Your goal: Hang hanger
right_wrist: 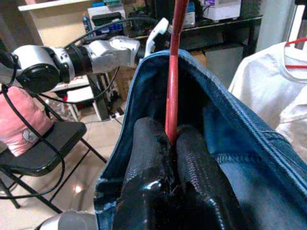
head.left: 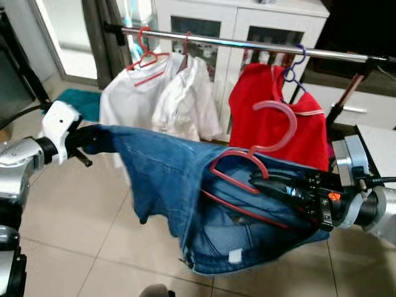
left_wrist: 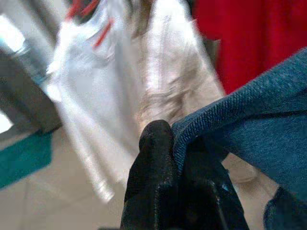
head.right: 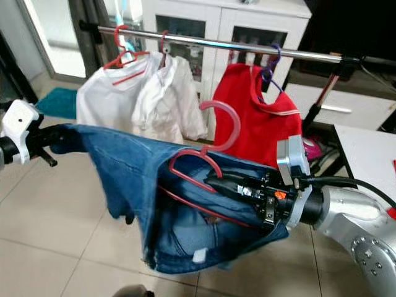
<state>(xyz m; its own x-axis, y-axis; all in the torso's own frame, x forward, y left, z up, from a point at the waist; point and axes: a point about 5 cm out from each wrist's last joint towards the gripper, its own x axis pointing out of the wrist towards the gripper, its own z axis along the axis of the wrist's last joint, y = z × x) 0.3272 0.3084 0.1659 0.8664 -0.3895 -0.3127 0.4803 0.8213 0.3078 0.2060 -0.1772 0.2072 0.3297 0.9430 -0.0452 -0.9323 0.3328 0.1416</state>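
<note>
A red hanger [head.left: 246, 162] with a pink hook [head.left: 286, 120] sits inside the waist of blue denim jeans [head.left: 161, 167], which hang stretched between my two grippers below the metal clothes rail [head.left: 260, 46]. My right gripper [head.left: 265, 183] is shut on the hanger's upper red arch, inside the denim. My left gripper [head.left: 91, 138] is shut on the far edge of the jeans [left_wrist: 230, 120]. The pink hook stands upright, below and in front of the rail, level with the red shirt.
On the rail hang two white shirts [head.left: 130, 93] [head.left: 189, 102] on red hangers and a red shirt [head.left: 294, 136] on a purple hanger, with a bare stretch of rail [head.left: 226, 42] between them. A white cabinet [head.left: 247, 21] stands behind. A folding chair [right_wrist: 33, 160] is behind me.
</note>
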